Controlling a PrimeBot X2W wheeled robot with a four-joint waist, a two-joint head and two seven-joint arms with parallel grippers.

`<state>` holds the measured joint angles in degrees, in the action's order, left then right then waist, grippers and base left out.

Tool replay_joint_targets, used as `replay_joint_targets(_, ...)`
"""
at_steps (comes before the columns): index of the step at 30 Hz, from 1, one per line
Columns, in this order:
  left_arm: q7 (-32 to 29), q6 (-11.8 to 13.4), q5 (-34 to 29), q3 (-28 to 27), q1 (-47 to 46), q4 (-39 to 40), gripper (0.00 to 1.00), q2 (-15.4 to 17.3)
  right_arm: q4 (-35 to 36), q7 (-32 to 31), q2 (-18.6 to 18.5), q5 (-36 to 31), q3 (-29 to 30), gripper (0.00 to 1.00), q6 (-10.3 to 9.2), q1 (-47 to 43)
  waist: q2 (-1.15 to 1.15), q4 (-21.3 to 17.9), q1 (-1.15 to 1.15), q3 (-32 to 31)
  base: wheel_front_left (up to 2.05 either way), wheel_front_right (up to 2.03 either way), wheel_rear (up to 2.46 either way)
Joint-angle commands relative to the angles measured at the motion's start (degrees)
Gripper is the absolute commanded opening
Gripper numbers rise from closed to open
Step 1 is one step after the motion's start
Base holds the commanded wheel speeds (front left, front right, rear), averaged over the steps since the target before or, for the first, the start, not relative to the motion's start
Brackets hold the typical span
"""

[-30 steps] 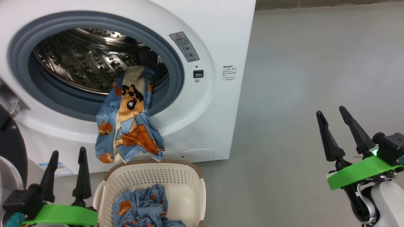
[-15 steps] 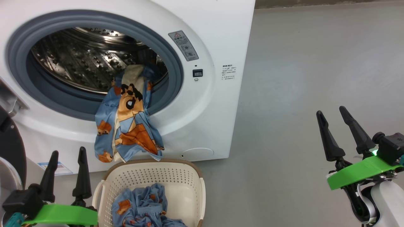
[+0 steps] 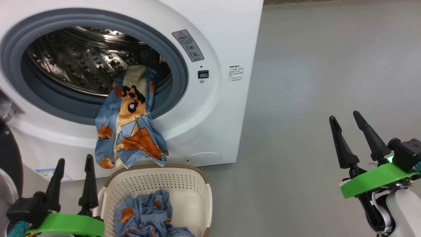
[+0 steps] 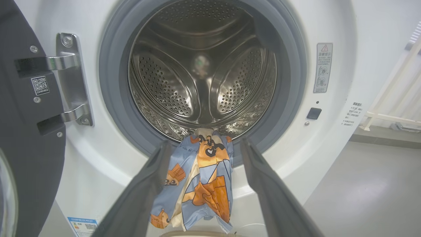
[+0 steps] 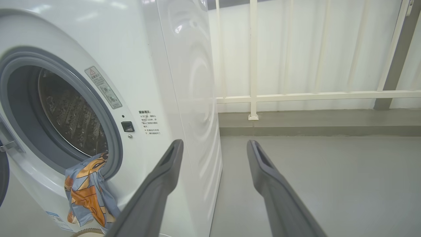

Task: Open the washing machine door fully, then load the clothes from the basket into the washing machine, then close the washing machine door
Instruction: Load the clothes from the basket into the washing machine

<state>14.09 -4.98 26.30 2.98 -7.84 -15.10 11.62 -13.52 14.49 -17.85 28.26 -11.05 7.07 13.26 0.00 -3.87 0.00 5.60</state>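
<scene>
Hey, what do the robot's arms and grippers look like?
The left gripper and right gripper each have two long, tapering black fingers on a bright green plate. A black block with a green light sits by the right one, above a white forearm. A teal part shows by the left one.

Head looks down, wrists forward, seemingly close, sharing the washing machine [image 3: 227, 39]
</scene>
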Motion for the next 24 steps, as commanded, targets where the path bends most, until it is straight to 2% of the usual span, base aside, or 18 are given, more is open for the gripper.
replay_joint_targets(1,0.06,0.3,0.58,-1.76,-0.93,0.71,1.0,1.57,1.33,0.51,-0.73,-0.24,-1.09,1.0,0.42,-0.13,0.0,-0.19,0.0,0.17,0.0,0.0,0.0)
replay_joint_targets(12,-1.98,0.04,1.06,-0.27,-3.85,-5.18,1.0,1.87,1.8,0.51,-0.47,-0.35,-1.23,1.0,0.42,0.71,0.0,-2.1,0.0,2.53,0.0,0.0,0.0)
replay_joint_targets(24,-3.09,-0.53,0.75,1.43,-10.76,-18.54,1.0,3.07,2.63,0.51,0.69,-0.92,-1.82,1.0,0.42,2.2,0.0,-4.83,0.0,7.55,0.0,0.0,0.0)
